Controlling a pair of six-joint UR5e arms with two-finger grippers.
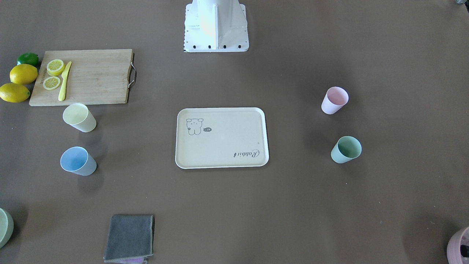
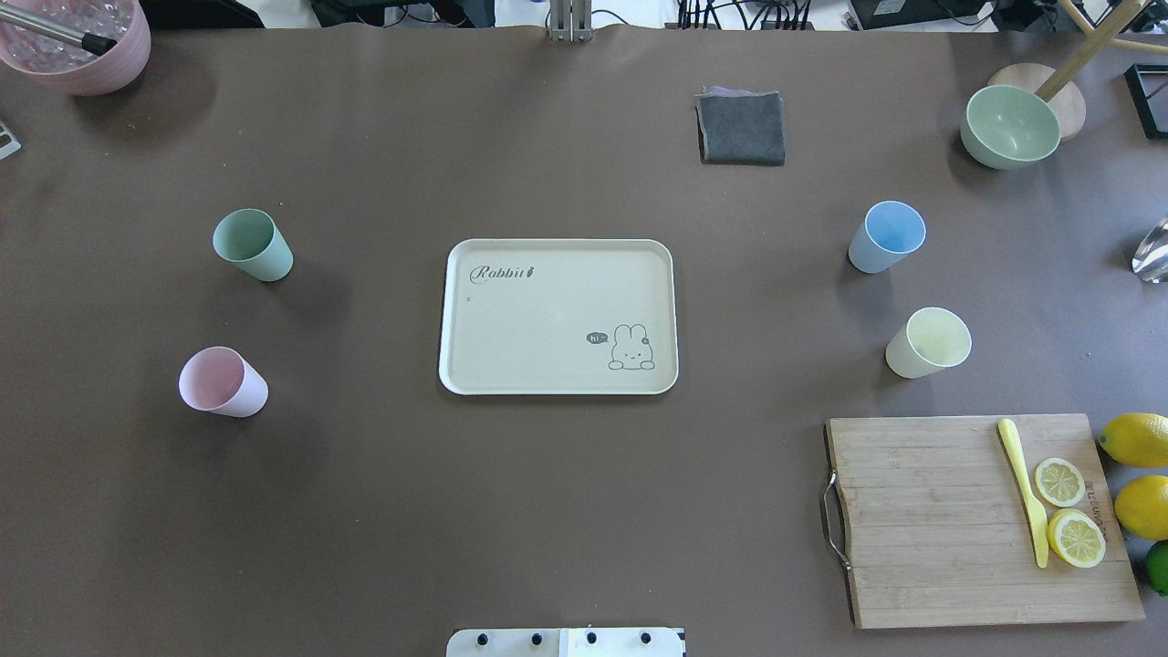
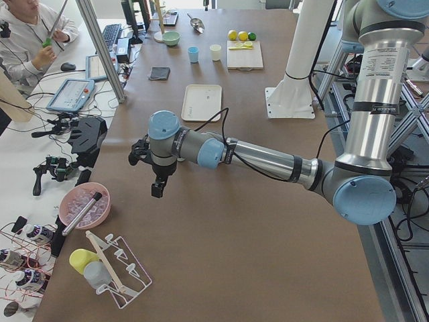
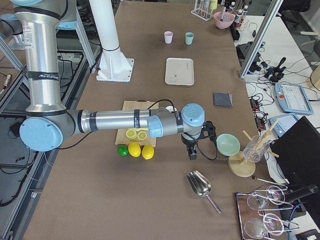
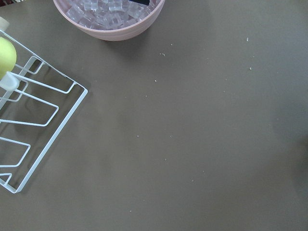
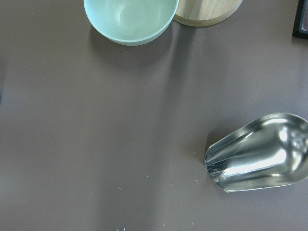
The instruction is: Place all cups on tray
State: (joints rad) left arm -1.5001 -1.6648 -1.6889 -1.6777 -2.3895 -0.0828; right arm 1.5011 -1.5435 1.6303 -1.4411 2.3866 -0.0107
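The cream tray (image 2: 547, 315) lies at the centre of my overhead view, its rabbit drawing toward its lower right corner. All four cups stand open end up on the brown surface (image 2: 383, 511), well apart from the tray. The mint green cup (image 2: 253, 245) is at left of frame above the pink cup (image 2: 222, 381). The light blue cup (image 2: 886, 236) is at right of frame above the pale yellow cup (image 2: 928, 342). Below the yellow cup, at lower right, a wooden cutting board (image 2: 940, 529) carries two lemon slices (image 2: 1059, 482) and a yellow knife (image 2: 1027, 497), with whole lemons (image 2: 1136, 440) and a lime (image 2: 1159, 566) at the frame's edge. A folded grey cloth (image 2: 741, 128) lies at upper centre, a pale green bowl (image 2: 1010, 126) at upper right, a pink pot (image 2: 78, 41) of ice at upper left. In the side views the left arm's fingers (image 3: 156, 191) hang above the surface near the pink pot. The right arm's fingers (image 4: 192, 155) hang near the green bowl and a metal scoop (image 4: 200, 185). I cannot tell whether either pair is apart or together.
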